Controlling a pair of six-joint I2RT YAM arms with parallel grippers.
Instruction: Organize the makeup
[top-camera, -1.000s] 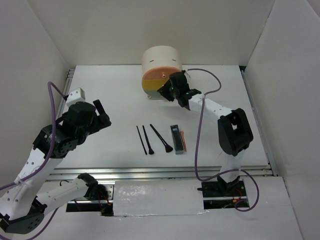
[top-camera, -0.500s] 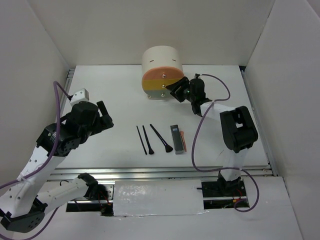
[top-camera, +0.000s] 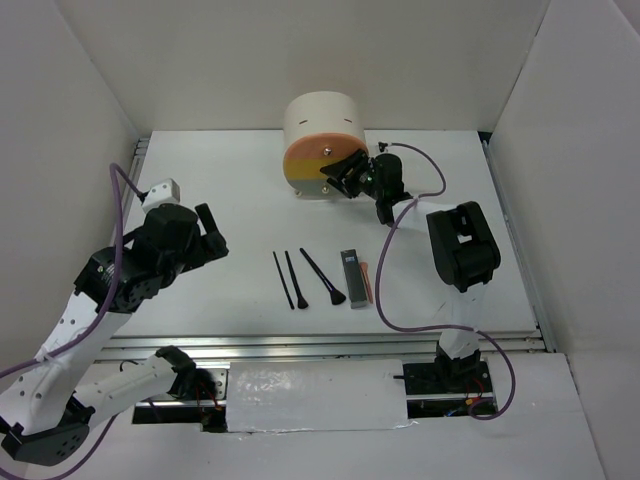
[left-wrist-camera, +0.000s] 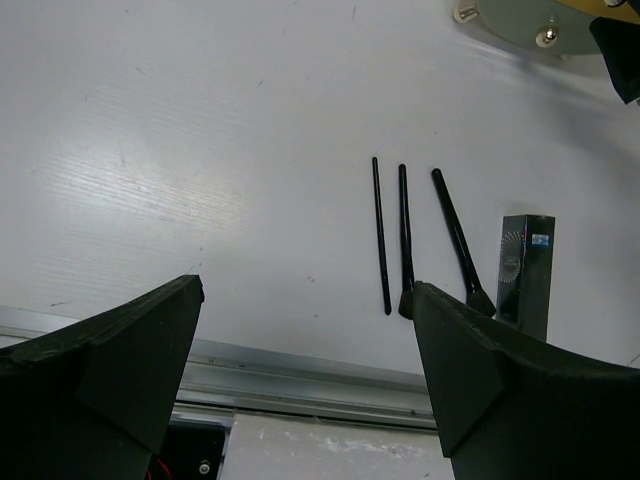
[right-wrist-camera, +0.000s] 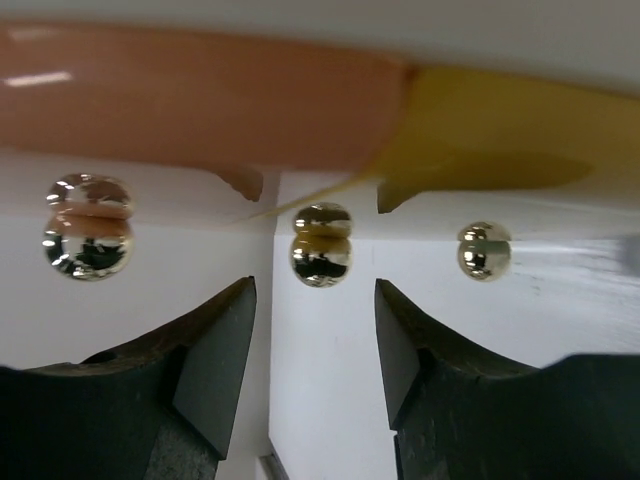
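Top view: the makeup (top-camera: 322, 277) lies loose in a row, none stowed, with the right gripper (top-camera: 343, 172) at the organizer (top-camera: 322, 125); left wrist: left gripper (left-wrist-camera: 308, 290) spread, empty, above the black sticks (left-wrist-camera: 404, 235); right wrist: jaws parted astride a gold knob (right-wrist-camera: 321, 243).

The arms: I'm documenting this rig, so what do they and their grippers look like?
Both arms are white links joined by bulky black joint housings, the left arm and right arm alike. A purple cable loops along each. The left gripper and right gripper have matte black, wedge-shaped fingers. No markings are legible.
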